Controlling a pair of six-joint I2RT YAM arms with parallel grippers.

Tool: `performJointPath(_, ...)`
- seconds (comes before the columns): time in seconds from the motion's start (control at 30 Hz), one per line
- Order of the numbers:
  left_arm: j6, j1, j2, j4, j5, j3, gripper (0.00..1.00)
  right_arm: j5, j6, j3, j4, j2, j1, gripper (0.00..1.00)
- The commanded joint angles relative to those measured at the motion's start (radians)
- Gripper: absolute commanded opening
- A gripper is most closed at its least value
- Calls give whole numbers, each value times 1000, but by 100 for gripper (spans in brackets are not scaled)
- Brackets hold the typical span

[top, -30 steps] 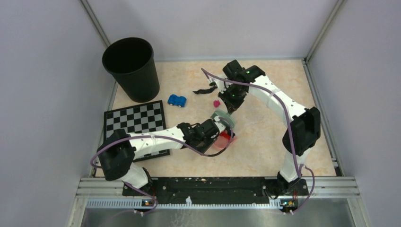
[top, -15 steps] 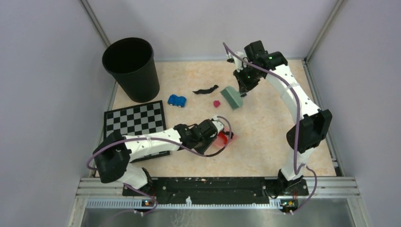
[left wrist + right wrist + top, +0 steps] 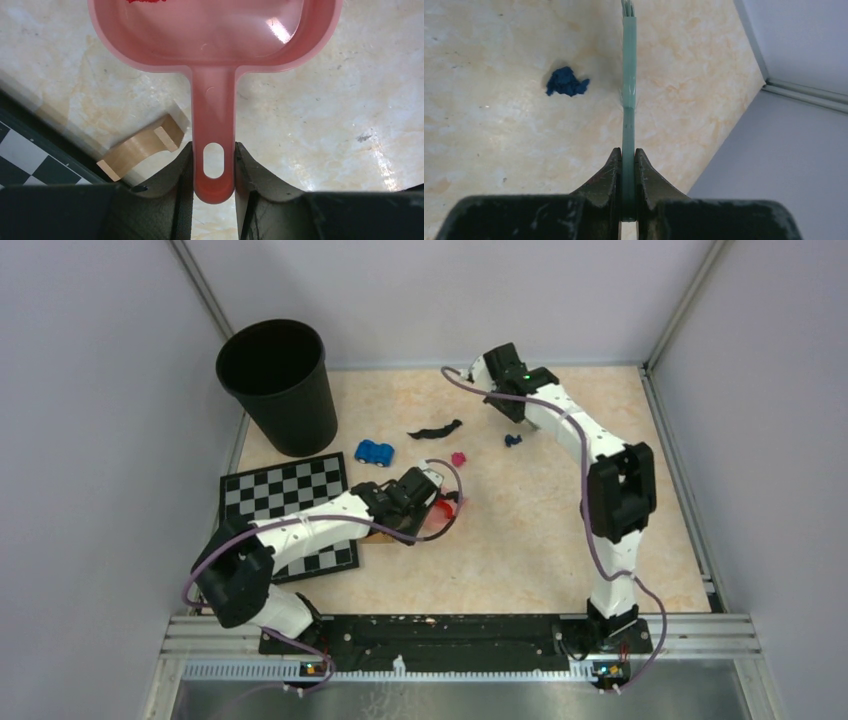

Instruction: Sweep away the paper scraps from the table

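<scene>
My left gripper is shut on the handle of the pink dustpan, which lies flat on the table. A red paper scrap sits inside the pan. From above, the left gripper and dustpan are just short of a magenta scrap. A black scrap lies further back. My right gripper is shut on a thin green brush, with a dark blue scrap just left of it. In the top view the right gripper hangs above that blue scrap.
A black bin stands at the back left. A small blue toy car sits in front of it, with a chequered board under the left arm. A tan wooden arch block lies beside the dustpan handle. The enclosure wall is close on the right.
The right arm swung the brush from the table's middle to the back, folding its elbow in. The left arm drew the dustpan back and left, toward the magenta scrap.
</scene>
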Motion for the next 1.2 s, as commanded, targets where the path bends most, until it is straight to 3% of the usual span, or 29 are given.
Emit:
performJointPath(0.0, 41, 39, 37, -22, 14, 79, 0, 14, 16, 41, 23, 88, 90, 0)
performJointPath(0.27, 104, 81, 118, 19, 33, 129, 0, -386, 186, 196, -231, 120, 197, 0)
performJointPath(0.4, 123, 92, 144, 50, 45, 135, 0, -591, 208, 181, -310, 62, 199, 0)
performJointPath(0.53, 126, 97, 150, 61, 57, 134, 0, -629, 220, 149, -352, -5, 199, 0)
performJointPath(0.77, 132, 97, 104, 95, 66, 89, 0, -779, 263, 264, -425, -52, 122, 0)
performJointPath(0.97, 134, 97, 62, 110, 91, 65, 0, -736, 287, 321, -367, -68, 43, 0)
performJointPath(1.17, 140, 97, 53, 116, 101, 59, 0, -509, 269, 238, -292, -98, 41, 0)
